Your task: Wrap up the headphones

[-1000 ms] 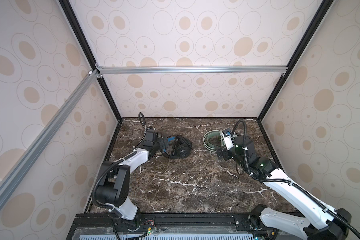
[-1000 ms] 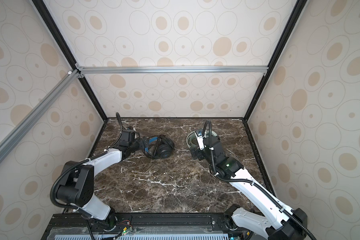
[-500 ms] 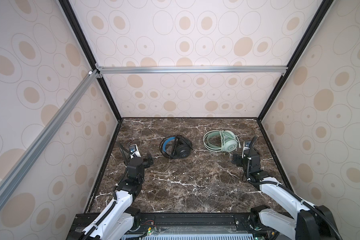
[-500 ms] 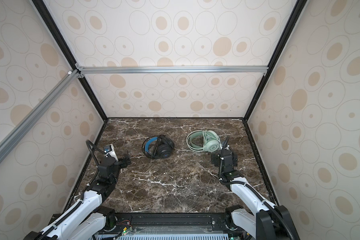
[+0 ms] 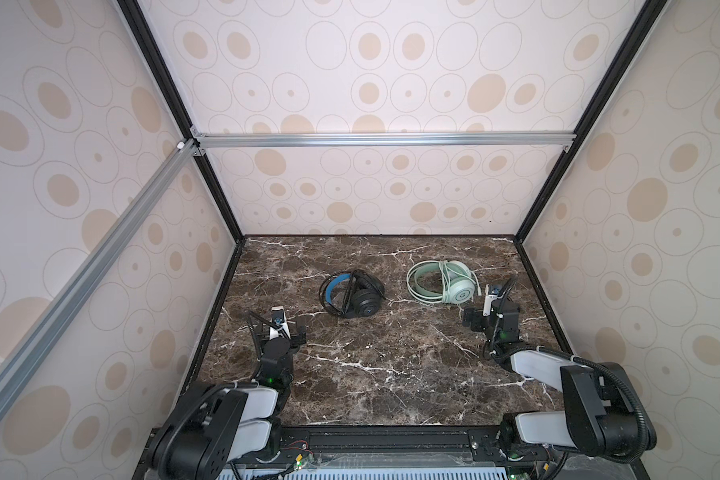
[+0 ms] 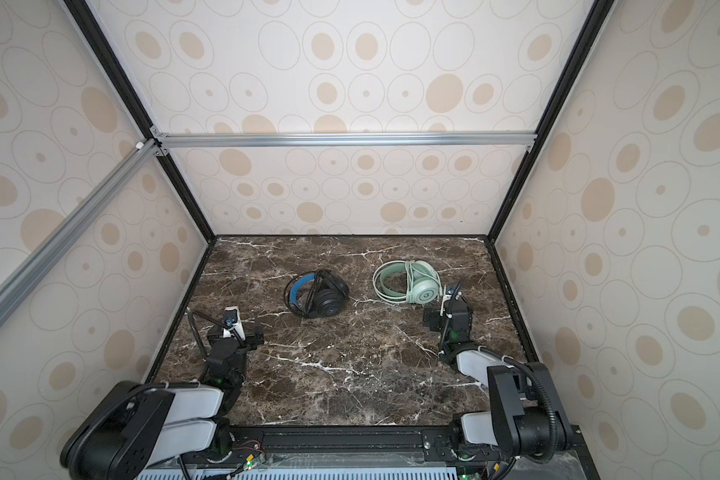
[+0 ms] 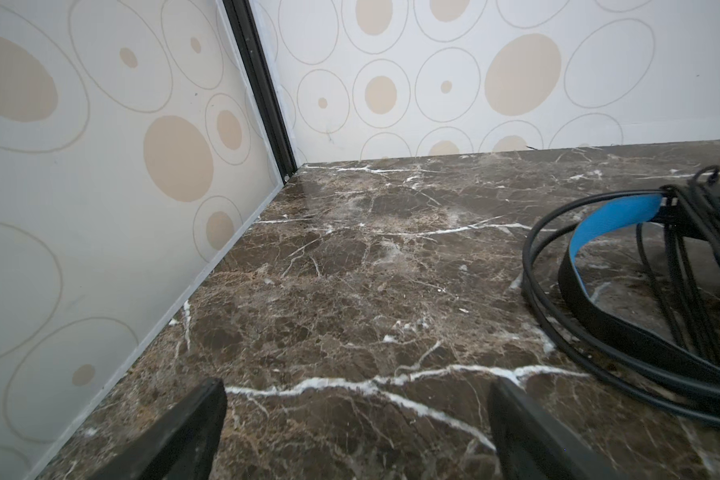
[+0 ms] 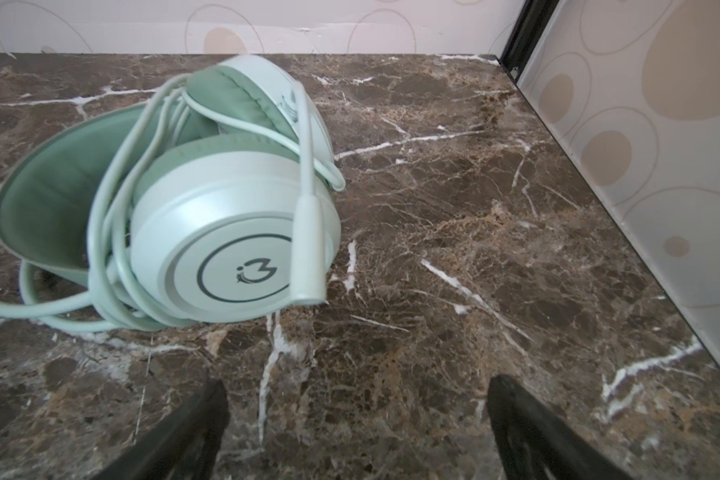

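Two grippers: left gripper [image 7: 356, 388], right gripper [image 8: 356, 386] pulled back, jaws wide apart, empty.
Wrap: black headset [image 5: 360, 299], mint headset [image 5: 458, 291] mid-frame, both wound; likely done.

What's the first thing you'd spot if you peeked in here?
Two headsets lie side by side toward the back of the dark marble table: the mint-green headphones on the right, pale cord looped around them, and the black headphones with a blue inner band on the left. In front of each is an open, empty claw: the left claw by the black pair, the right claw by the green pair.
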Controlling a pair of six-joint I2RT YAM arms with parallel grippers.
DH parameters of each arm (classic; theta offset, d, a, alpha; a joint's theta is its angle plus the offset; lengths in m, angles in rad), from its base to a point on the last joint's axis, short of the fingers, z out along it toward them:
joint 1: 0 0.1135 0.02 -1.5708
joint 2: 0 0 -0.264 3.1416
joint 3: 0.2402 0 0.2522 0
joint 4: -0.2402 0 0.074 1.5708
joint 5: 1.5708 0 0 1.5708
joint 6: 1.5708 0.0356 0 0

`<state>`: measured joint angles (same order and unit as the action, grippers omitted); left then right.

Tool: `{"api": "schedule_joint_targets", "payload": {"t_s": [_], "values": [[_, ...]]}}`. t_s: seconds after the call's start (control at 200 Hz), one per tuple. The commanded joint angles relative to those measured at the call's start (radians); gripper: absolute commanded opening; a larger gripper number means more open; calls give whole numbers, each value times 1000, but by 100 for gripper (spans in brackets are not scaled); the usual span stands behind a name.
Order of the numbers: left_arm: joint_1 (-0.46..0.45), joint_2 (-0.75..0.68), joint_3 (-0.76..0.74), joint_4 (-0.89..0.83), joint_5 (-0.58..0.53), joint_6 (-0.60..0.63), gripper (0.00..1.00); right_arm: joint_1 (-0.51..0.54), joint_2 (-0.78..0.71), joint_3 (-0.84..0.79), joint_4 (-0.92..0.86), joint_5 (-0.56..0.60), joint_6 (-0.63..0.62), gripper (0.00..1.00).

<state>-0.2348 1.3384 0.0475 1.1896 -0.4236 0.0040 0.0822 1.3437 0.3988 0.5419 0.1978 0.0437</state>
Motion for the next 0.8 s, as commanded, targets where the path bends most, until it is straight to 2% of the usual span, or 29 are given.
{"api": "schedule_joint_targets", "payload": {"t_s": [0.0,0.045,0.115,0.175,0.22,0.31,0.35,0.795], "values": [[21,110,82,251,45,111,98,-31,8,1,105,-22,-22,100],[37,157,89,281,65,108,98,-41,31,-4,158,-66,-14,100],[81,178,87,296,100,64,98,-42,90,-5,212,-70,-22,100],[124,201,63,342,211,39,98,-42,144,-4,265,-41,-15,100],[138,244,71,378,264,43,98,-42,176,6,279,-65,-29,100],[152,237,163,187,221,10,98,-24,197,34,240,-58,-50,100],[172,248,168,196,250,-2,98,-25,195,37,228,-57,-48,100],[178,243,180,164,241,-16,98,-24,192,31,240,-54,-47,100]]}}
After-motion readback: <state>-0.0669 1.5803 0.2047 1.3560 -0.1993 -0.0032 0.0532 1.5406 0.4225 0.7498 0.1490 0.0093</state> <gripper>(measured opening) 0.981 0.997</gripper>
